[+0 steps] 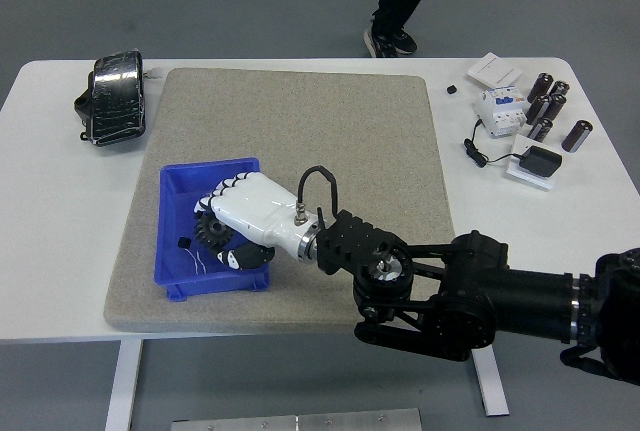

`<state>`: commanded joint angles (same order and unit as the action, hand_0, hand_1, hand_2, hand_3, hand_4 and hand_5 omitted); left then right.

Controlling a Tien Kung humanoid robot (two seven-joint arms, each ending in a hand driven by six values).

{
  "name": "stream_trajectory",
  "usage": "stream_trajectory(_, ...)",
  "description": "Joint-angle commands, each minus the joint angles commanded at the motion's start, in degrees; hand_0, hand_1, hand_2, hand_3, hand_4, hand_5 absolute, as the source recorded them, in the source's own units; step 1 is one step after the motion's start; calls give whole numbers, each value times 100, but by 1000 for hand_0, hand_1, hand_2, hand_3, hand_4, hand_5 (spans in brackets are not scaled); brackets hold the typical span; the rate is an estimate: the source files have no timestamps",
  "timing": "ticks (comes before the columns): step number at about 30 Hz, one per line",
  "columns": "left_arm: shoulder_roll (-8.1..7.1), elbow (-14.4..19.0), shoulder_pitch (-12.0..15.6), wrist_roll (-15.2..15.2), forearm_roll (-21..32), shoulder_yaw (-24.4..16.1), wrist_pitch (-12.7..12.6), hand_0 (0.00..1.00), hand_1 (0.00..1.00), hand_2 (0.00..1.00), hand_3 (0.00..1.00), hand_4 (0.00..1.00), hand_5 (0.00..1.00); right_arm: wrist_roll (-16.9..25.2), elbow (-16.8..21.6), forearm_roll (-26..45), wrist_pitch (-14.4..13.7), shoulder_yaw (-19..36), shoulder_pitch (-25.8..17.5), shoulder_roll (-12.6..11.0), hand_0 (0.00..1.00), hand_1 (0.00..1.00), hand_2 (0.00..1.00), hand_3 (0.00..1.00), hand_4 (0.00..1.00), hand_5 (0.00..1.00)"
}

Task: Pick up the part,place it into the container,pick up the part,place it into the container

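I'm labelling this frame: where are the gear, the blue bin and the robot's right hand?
gear (209, 230), head view, toothed edge left of the hand.
blue bin (168, 213), head view, left wall.
right hand (250, 213), head view, white back of hand.

Glossy blue plastic bin (172, 213); rough grey mat (330, 131); glossy white robot hand (248, 213).
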<state>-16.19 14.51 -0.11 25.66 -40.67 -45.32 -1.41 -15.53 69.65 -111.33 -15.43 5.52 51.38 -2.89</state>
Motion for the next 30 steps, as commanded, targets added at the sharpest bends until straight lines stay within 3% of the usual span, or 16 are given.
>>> stream_trajectory(2,0,-1,1,2,-10,-8,-2,692,676,664,585,729,304,-22,-1,-10,90,36,1,-15,738,824,814,710,642,325)
stream_trajectory(3,-1,-1,1,3,-17,-13,-3,692,676,663,584,729,299,-31,-1,-6,142,58,1,-23,779,857,876,812,719,316)
stream_trajectory(8,-1,1,5,9,-27,-24,-6,692,676,663,584,729,299,-50,13,7,271,133,-10,-45,779,857,876,812,719,316)
stream_trajectory(9,0,1,6,8,-23,-21,-6,692,676,663,584,728,301,-53,18,6,285,142,-14,-47,817,889,901,885,838,368)
stream_trajectory(15,0,1,8,3,-6,-7,-9,692,676,662,584,727,301,-58,49,17,335,185,-32,-66,822,890,908,893,828,344)
stream_trajectory(21,1,2,18,6,2,-5,-12,692,676,663,584,726,300,51,183,330,170,439,-118,-143,803,884,896,874,799,316)
stream_trajectory(30,13,0,35,-9,51,28,-21,692,676,662,583,721,298,342,537,1073,-250,1495,-458,-524,768,847,848,830,824,354)
